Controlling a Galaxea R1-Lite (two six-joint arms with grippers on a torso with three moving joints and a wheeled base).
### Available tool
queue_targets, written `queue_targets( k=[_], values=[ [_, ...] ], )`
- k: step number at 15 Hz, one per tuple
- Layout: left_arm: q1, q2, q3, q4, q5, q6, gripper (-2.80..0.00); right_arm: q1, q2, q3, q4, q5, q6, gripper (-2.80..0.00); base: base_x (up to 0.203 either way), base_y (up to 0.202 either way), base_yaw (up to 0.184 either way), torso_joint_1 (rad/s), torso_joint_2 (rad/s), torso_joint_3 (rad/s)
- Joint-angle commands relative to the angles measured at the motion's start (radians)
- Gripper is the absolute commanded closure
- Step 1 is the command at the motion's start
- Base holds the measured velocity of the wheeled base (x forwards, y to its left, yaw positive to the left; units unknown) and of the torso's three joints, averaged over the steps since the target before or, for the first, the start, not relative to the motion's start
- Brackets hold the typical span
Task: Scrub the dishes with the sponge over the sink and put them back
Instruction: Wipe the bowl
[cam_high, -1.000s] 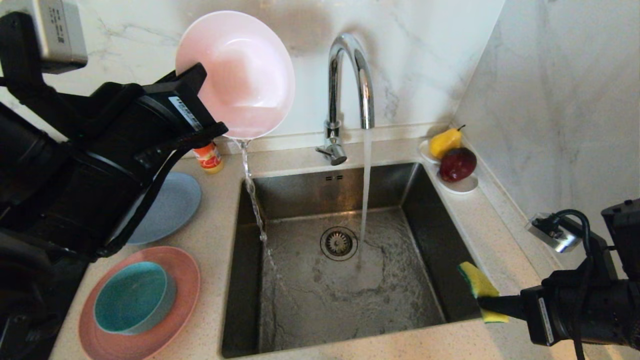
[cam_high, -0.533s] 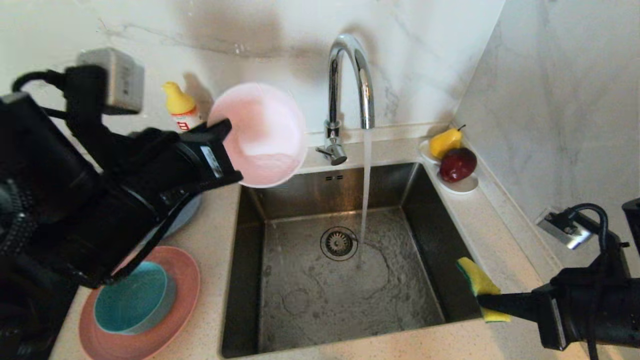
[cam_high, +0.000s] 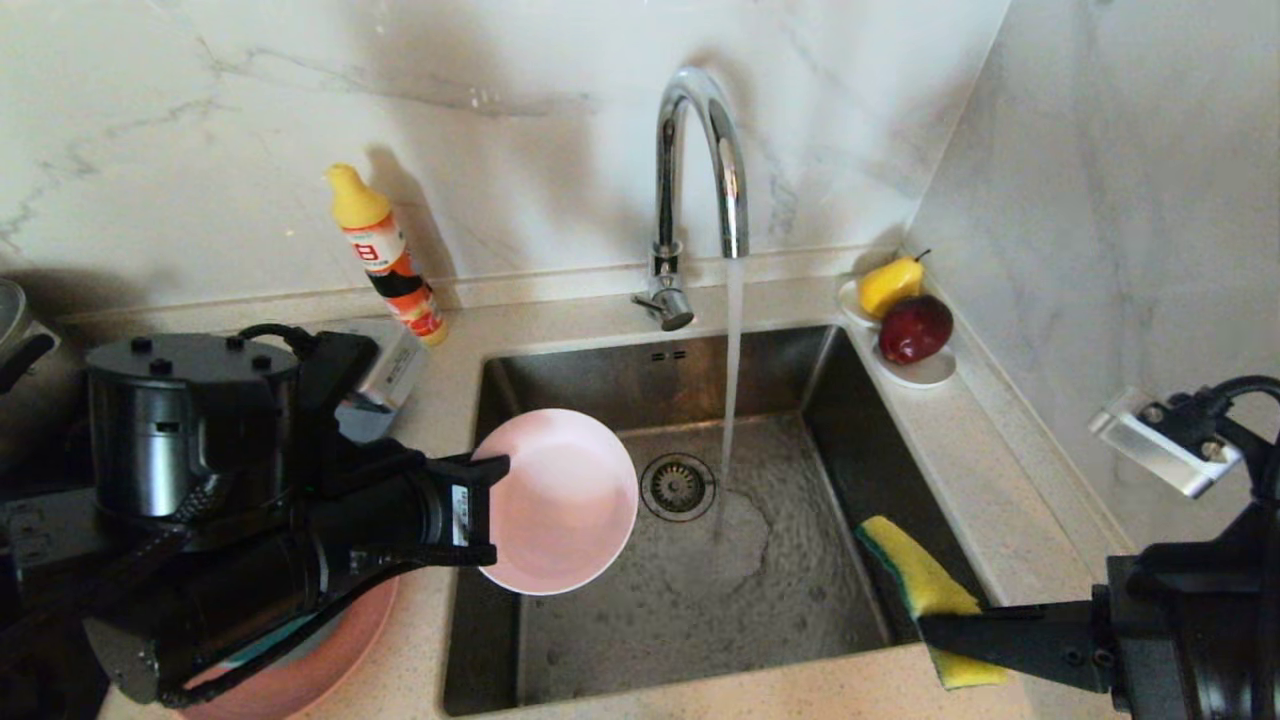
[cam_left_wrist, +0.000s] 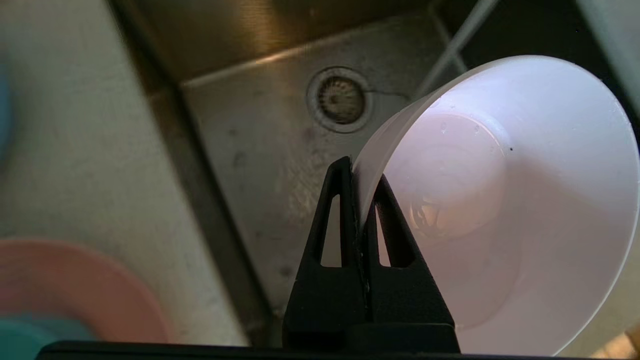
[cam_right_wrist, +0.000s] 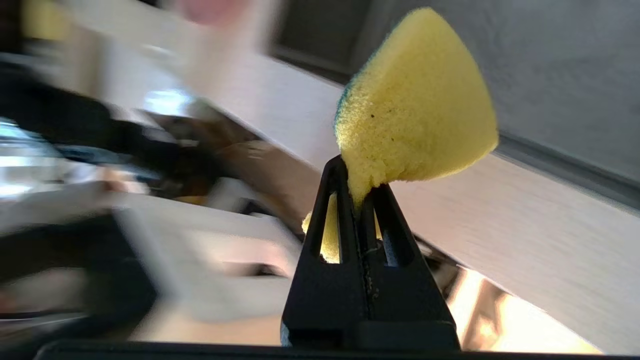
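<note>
Bowl (cam_high: 560, 500), centre-left over sink (cam_high: 850, 400), looks light, rigid, wet-slick; left gripper (cam_left_wrist: 361, 200) pinches its thin rim. Sponge (cam_high: 925, 585), lower right, is soft, squashed in right gripper (cam_right_wrist: 359, 195)'s pressed-together jaws; I'd grip mid-body.

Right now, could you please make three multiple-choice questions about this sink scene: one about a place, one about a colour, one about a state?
1. Where is the pale pink bowl?
A. On the counter
B. Over the sink's left side, in the left gripper
C. On the salmon-pink plate

2. What colour is the fruit beside the pear?
A. Dark red
B. Green
C. Orange

3. What is the tap doing?
A. It is off
B. It drips
C. It runs steadily

Answers:
1 B: the left gripper pinches its rim above the sink.
2 A: a dark red fruit sits there.
3 C: a continuous stream reaches the basin.
</note>
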Motion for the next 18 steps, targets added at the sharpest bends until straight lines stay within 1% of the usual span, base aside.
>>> queue_targets(
  k=[1,3,6,7,9,10,14,15,18],
  values=[
    [-0.033,0.012,0.005,-0.003,0.052,-0.002,0.0,0.052,0.052,-0.062,0.007,0.002,0.026,0.0,0.0,0.0,0.0,0.0,0.0,0.0],
    [-0.098,0.039,0.012,-0.044,0.151,-0.004,0.0,0.09,0.126,-0.134,0.028,0.002,0.044,0.0,0.0,0.0,0.0,0.0,0.0,0.0],
    [-0.181,0.113,0.039,-0.192,0.293,0.005,0.0,0.135,0.226,-0.239,0.04,0.0,0.116,0.0,0.0,0.0,0.0,0.0,0.0,0.0],
    [-0.209,0.136,0.06,-0.264,0.324,0.009,0.0,0.143,0.258,-0.28,0.051,-0.001,0.13,0.0,0.0,0.0,0.0,0.0,0.0,0.0],
    [-0.253,0.17,0.095,-0.351,0.341,0.026,0.0,0.163,0.302,-0.338,0.088,0.0,0.137,0.0,0.0,0.0,0.0,0.0,0.0,0.0],
    [-0.263,0.189,0.103,-0.392,0.348,0.035,0.0,0.174,0.321,-0.35,0.09,-0.001,0.136,0.0,0.0,0.0,0.0,0.0,0.0,0.0],
    [-0.272,0.238,0.138,-0.563,0.363,0.097,0.0,0.185,0.421,-0.406,0.088,-0.004,0.139,0.0,0.0,0.0,0.0,0.0,0.0,0.0],
    [-0.272,0.234,0.143,-0.581,0.364,0.102,0.0,0.184,0.435,-0.421,0.087,-0.004,0.139,0.0,0.0,0.0,0.0,0.0,0.0,0.0],
    [-0.272,0.214,0.149,-0.588,0.365,0.106,0.0,0.173,0.489,-0.483,0.087,-0.007,0.154,0.0,0.0,0.0,0.0,0.0,0.0,0.0]
  ],
)
